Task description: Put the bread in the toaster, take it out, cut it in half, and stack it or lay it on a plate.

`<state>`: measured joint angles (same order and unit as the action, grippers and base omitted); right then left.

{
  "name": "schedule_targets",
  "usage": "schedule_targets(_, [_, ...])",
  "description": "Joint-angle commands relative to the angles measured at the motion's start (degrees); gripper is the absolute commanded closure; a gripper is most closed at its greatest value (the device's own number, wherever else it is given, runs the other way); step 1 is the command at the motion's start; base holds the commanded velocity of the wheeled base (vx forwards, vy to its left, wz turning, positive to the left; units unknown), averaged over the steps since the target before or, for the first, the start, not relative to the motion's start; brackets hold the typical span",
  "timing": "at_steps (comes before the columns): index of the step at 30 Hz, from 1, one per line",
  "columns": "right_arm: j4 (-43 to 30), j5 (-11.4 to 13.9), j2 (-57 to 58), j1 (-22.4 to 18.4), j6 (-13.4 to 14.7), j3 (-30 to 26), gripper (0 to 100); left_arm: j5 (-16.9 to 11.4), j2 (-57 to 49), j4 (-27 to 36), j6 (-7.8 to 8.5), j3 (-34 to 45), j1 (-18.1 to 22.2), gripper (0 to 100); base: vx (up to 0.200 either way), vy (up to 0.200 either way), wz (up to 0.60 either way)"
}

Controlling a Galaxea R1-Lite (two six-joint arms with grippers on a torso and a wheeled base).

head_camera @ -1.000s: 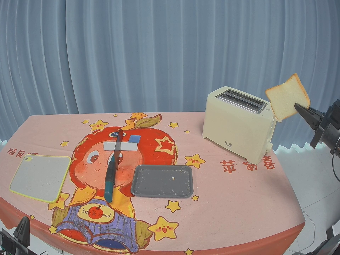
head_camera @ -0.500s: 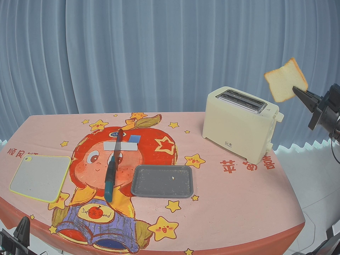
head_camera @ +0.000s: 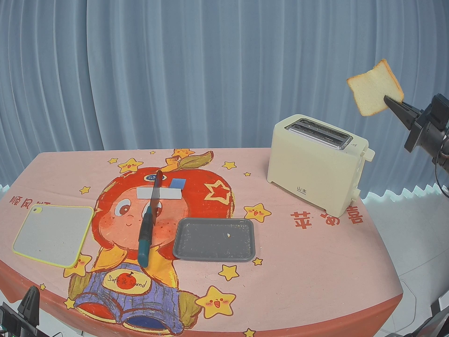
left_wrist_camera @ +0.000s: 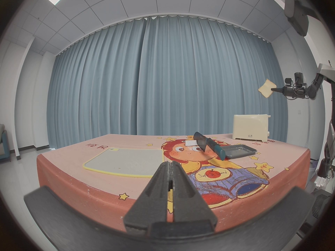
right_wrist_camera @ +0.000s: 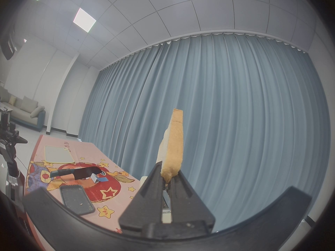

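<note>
- Right now your right gripper is pinching the bread by one lower corner. The slice hangs tilted in the air, higher than the toaster and out past its right end, beyond the far right corner of the table.
- To load it well, I judge you should carry the slice over a slot. Turn its flat face parallel to the slot's long side and level the bottom edge before you lower it.
- A corner pinch probably lets soft bread swing or tear, so go slowly and release only once most of the slice sits inside.
- Your left gripper has its fingers pressed together on nothing. It sits low off the table's near left corner, near the cutting board.
- Mid-table, the knife lies with its blade across a small white block. The dark plate is just beside its handle, toward the right edge.
</note>
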<state>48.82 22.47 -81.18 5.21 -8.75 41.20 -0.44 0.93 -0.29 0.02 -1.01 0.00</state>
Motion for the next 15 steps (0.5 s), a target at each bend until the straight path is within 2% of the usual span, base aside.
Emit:
schedule_targets(1, [0.0,0.0,-1.8,0.0,0.0,2.0,100,0.0,-0.9,0.0,-0.02,1.0,0.0,100,0.000,0.000,0.00])
schedule_targets(15, [0.0,0.7,-6.8,-1.3,-0.1,7.9,100,0.0,-0.9,-0.1,-0.02,1.0,0.0,100,0.000,0.000,0.00])
